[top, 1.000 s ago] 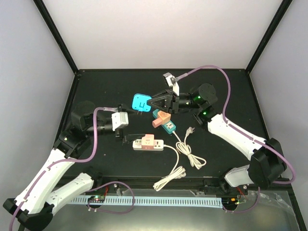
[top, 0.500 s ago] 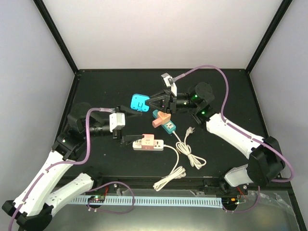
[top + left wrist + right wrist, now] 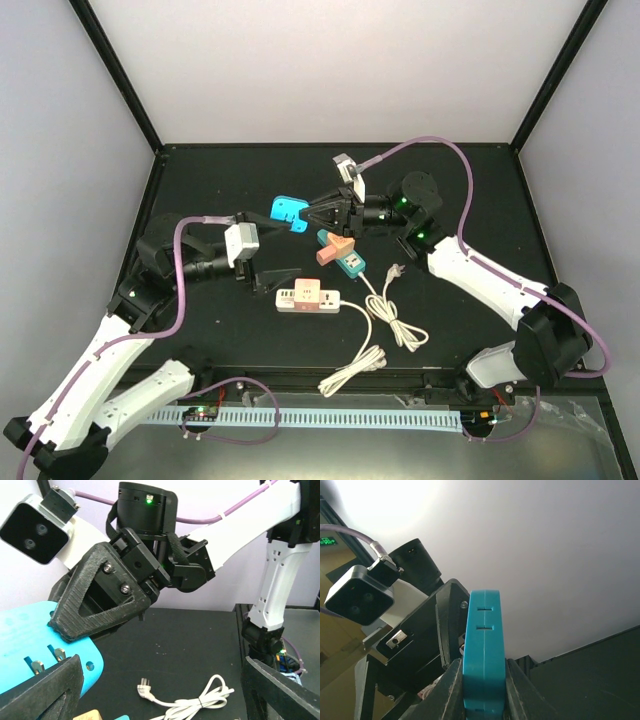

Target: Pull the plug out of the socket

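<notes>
My right gripper (image 3: 306, 213) is shut on a blue plug adapter (image 3: 288, 210) and holds it in the air above the back middle of the mat. In the right wrist view the adapter (image 3: 482, 645) stands edge-on between the fingers (image 3: 451, 690), two slots showing. In the left wrist view its two metal prongs show on the blue face (image 3: 22, 640). My left gripper (image 3: 262, 277) is open and empty, just left of a white power strip (image 3: 310, 297) with a pink plug (image 3: 308, 290) in it, and faces the adapter.
A teal power strip with an orange plug in it lies right of centre. A white cord (image 3: 385, 325) with a loose plug (image 3: 145, 690) coils from the teal strip toward the front. Black frame posts and white walls bound the mat (image 3: 220, 330).
The right gripper has turned the blue adapter so it shows more edge-on and shifted it slightly back-left. The left gripper has moved a little back toward it.
</notes>
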Motion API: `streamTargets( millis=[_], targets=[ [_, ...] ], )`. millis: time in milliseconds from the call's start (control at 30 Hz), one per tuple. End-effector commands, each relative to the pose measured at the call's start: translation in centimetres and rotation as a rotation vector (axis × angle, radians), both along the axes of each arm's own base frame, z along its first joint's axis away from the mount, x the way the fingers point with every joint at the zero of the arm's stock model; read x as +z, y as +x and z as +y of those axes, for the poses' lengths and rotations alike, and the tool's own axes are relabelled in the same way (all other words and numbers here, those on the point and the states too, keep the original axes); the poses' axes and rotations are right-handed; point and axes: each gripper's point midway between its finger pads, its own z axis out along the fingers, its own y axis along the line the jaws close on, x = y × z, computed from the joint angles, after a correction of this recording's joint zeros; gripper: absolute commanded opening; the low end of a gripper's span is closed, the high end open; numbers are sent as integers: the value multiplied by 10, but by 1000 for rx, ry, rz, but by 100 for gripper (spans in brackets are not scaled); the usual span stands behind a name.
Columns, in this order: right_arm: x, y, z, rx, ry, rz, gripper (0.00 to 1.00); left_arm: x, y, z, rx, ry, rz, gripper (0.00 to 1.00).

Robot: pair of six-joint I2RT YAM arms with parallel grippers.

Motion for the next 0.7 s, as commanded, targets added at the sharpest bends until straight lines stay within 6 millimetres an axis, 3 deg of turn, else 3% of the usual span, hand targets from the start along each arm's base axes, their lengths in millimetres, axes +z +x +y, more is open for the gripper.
streamTargets(
  millis=[0,367,667],
  targets=[
    [7,-25,-1,69,13,-68,1,-3,31,9,161,0,14,88],
    [-3,-36,1,110,-19,-109,1,-10,49,9,223,24,77,88],
    [-18,-23,5,54,-68,-62,1,14,30,9,148,45,21,90]
  ],
)
